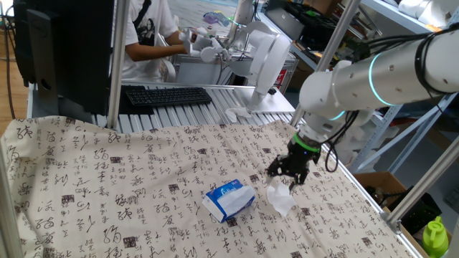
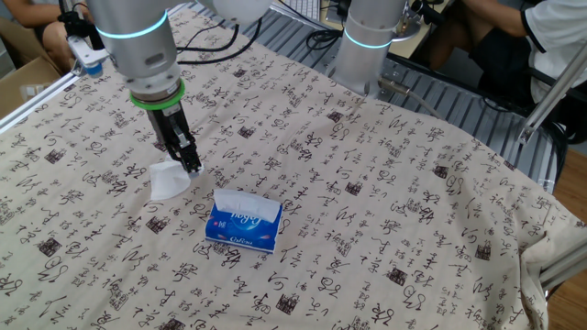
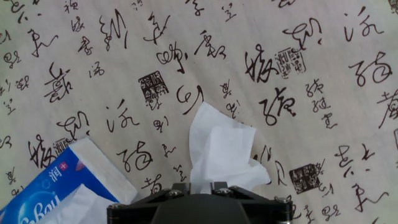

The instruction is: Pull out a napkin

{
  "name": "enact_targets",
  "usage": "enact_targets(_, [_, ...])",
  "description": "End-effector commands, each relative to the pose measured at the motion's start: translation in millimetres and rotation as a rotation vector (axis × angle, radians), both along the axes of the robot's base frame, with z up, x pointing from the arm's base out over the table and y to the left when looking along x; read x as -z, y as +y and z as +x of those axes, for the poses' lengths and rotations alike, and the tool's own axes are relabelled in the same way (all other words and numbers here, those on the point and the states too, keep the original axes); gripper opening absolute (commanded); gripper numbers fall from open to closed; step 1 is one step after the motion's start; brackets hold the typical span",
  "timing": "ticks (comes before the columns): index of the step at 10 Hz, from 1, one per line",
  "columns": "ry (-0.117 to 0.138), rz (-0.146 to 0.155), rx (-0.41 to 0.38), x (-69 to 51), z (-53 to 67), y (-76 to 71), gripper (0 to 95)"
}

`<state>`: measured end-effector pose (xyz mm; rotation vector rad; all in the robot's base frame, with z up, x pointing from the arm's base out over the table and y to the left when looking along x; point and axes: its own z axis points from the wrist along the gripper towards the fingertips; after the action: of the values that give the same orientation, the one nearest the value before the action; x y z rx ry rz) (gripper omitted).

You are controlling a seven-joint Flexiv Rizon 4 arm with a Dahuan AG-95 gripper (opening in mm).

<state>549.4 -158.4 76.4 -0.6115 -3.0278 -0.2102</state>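
The napkin (image 1: 280,198) is a crumpled white sheet lying on the patterned cloth, free of the blue-and-white tissue pack (image 1: 229,201) to its left. My gripper (image 1: 288,175) hangs just above the napkin's upper edge with its fingers spread apart, and nothing looks pinched between them. In the other fixed view the fingertips (image 2: 191,163) stand at the corner of the napkin (image 2: 169,181), with the pack (image 2: 243,222) to its right. In the hand view the napkin (image 3: 221,149) rises in front of the gripper's dark body (image 3: 199,208), and the pack (image 3: 56,190) is at the lower left.
The calligraphy-print cloth (image 1: 107,179) covers the table. A keyboard (image 1: 167,95) and a seated person (image 1: 150,36) are at the far edge. A second robot base (image 2: 367,46) stands on the table's far side. A green bottle (image 1: 434,236) stands off the right edge.
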Motion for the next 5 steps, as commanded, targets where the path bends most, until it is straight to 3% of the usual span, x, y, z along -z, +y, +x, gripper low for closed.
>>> enact_targets(1, [0.005,0.019,-0.009,-22.4,7.1,2.3,57.0])
enact_targets(2, [0.005,0.028,-0.005,-30.1,8.4,2.7,57.0])
enact_targets(3, [-0.002,0.035,-0.006,-39.3,9.6,3.6,38.0])
enact_targets(4, [0.003,0.037,-0.006,-44.6,10.1,4.6,38.0])
enact_targets(5, [0.003,0.011,-0.012,-53.5,10.5,5.8,19.0])
